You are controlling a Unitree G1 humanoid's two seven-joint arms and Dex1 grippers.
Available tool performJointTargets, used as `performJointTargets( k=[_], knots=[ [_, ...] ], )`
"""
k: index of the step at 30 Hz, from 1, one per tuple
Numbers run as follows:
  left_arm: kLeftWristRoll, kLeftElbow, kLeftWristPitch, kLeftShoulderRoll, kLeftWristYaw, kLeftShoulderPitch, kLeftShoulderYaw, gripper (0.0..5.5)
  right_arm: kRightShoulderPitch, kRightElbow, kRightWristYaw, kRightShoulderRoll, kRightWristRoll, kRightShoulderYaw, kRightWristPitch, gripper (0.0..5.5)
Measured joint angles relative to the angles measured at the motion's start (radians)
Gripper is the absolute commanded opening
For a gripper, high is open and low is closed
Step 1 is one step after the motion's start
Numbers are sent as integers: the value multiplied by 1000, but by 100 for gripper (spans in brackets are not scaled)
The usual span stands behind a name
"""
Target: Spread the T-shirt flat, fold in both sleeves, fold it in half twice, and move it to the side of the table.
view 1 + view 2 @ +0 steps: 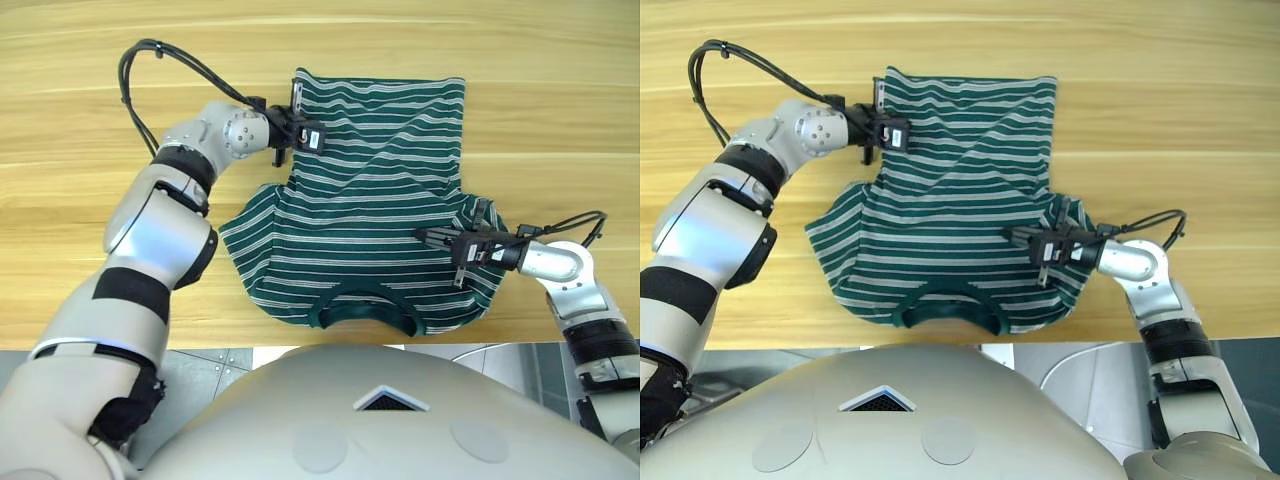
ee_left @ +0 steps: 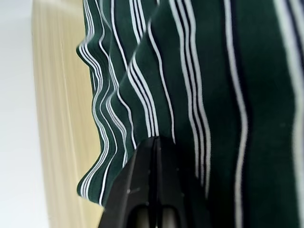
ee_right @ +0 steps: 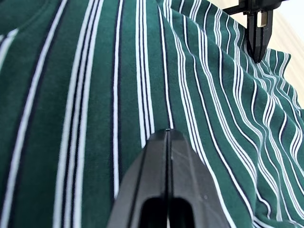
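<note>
left gripper [image 1: 297, 135] on the shirt [image 1: 370, 170] at its far-left edge, right gripper [image 1: 425, 236] near-right, both closed, probably spreading it flat.

Silver shells and black bands are covering both arms [image 1: 160, 235]; black cables [image 1: 122, 80] are looping toward the black left claw [image 2: 156, 141] and right claw [image 3: 166, 133].

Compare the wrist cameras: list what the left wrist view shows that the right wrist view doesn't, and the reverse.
Particular to the left wrist view: the left gripper close up, shut on a raised fold at the rippled edge of the T-shirt, with a broad strip of table alongside.
Particular to the right wrist view: the right gripper, shut, its tip over flatter striped cloth, and the left gripper seen from afar at the shirt's far edge.
Both: the green striped T-shirt, a shut gripper in the foreground, and some bare table.
</note>
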Motion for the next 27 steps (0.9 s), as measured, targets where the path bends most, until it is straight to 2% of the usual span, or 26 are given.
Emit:
performJointTargets(
  k=[12, 23, 27],
  knots=[
    [81, 28, 89, 25, 75, -31, -58, 0, -16, -1, -27, 26, -24, 33, 0, 2],
    [15, 31, 31, 62, 53, -31, 38, 0, -21, 6, -41, 27, -24, 43, -5, 2],
    [-1, 22, -6, 58, 160, -60, 80, 0, -22, 7, -42, 27, -23, 46, -7, 2]
  ],
)
